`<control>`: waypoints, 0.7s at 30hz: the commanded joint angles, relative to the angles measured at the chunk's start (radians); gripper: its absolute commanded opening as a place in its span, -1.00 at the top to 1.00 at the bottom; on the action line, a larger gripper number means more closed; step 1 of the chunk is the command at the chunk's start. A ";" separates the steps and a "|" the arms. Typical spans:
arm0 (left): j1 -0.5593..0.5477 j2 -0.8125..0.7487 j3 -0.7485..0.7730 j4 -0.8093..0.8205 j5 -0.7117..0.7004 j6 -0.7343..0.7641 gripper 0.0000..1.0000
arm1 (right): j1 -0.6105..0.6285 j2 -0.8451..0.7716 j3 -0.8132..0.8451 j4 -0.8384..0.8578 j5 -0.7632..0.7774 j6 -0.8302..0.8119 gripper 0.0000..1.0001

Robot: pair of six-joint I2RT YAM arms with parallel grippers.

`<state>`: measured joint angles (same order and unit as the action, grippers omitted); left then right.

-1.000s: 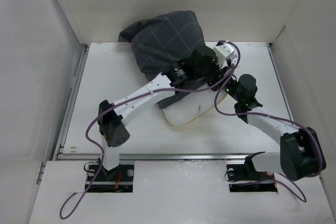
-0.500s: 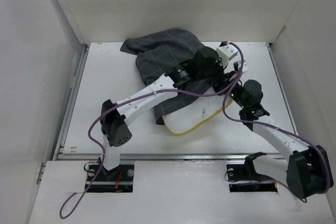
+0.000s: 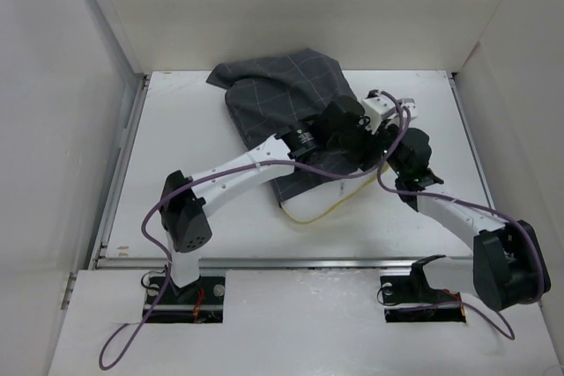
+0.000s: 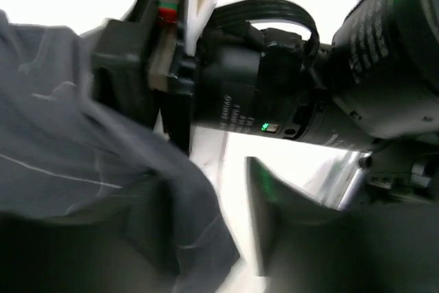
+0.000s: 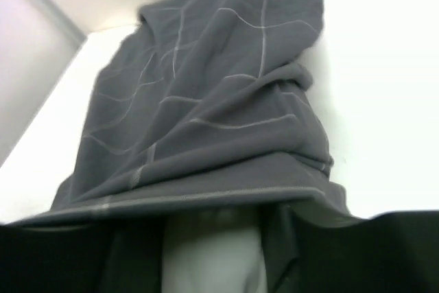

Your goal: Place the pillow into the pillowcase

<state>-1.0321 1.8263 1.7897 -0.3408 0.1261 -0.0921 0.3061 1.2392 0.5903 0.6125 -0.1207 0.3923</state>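
**Hidden or unclear.**
- Pillow (image 5: 206, 245): nearly all covered. From above only a white sliver and the yellow band (image 3: 322, 216) show, curving out from under the cloth on the near side of both hands.
- Left gripper (image 4: 199, 245): fingers dark and blurred at the bottom of its wrist view, with grey cloth draped across one of them. Whether it is spread or clamped cannot be told. From above it is buried behind its own wrist and the right arm (image 3: 441, 209), whose black housing sits just beside it.
- Right gripper (image 5: 216, 272): two dark fingers (image 5: 62, 259) set well apart, with the pale pillow filling the gap between them. Whether they press on it cannot be told (the tips are cut off by the frame's lower edge).

**Surface and room.**
- White tabletop (image 3: 194, 138), enclosed by white walls (image 3: 291, 6) on three sides.
- Purple cable (image 3: 152, 217) looping along the left arm (image 3: 238, 165).

**Orientation.**
- Pillowcase (image 3: 282, 99): charcoal with a thin light grid. It lies directly ahead of the right gripper, with its hem nearest the fingers and draped over the pillow.
- Its long axis runs away from both hands toward the back wall, leaning to their left. The far end is bunched at the wall's foot.
- Pillow: long axis cannot be told. The band runs roughly crosswise to the pillowcase.
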 commanded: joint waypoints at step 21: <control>0.087 -0.516 -0.502 -0.021 -0.397 -0.377 -1.00 | 0.059 -0.423 0.175 -1.261 0.194 0.095 -1.00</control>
<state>-0.9413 1.3968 1.3743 -0.3393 -0.1436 -0.3294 0.3290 0.8501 0.7128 -0.5488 0.0231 0.4580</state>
